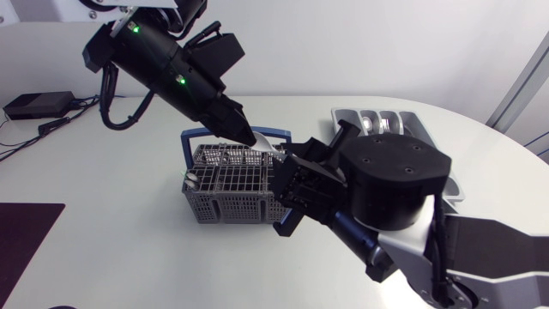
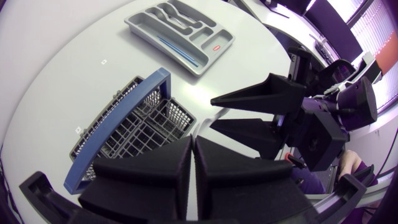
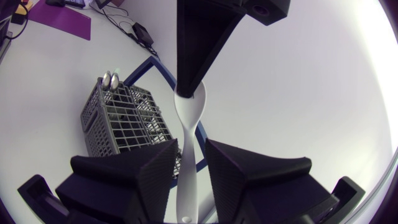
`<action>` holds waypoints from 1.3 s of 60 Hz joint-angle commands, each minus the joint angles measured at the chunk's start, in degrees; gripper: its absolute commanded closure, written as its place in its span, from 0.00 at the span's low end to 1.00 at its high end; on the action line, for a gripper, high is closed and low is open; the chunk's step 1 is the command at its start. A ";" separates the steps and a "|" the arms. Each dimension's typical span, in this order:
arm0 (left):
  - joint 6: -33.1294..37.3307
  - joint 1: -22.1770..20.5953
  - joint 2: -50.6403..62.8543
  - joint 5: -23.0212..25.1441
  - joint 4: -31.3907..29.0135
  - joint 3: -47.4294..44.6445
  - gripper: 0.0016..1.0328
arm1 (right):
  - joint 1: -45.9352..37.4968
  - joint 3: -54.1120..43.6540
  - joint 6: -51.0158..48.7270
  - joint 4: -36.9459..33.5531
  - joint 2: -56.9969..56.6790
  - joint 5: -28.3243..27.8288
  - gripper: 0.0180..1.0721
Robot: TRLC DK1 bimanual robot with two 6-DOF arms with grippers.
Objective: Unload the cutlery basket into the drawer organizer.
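The grey wire cutlery basket with a blue handle stands mid-table. Above its right end my left gripper is shut on the bowl of a white spoon. The spoon's handle runs down between the fingers of my right gripper. Those fingers stand close on both sides of it, with thin gaps still showing. The grey drawer organizer lies behind my right arm, partly hidden in the head view.
Silver cutlery ends stick up at the basket's left end. A blue utensil lies in the organizer's long slot. A black box with cables sits at the back left, and a dark mat at the left edge.
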 commanded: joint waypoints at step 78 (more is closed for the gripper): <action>-2.97 -0.04 -0.73 3.32 -0.88 0.32 0.93 | 1.05 -2.87 -2.37 0.48 -3.40 0.72 0.80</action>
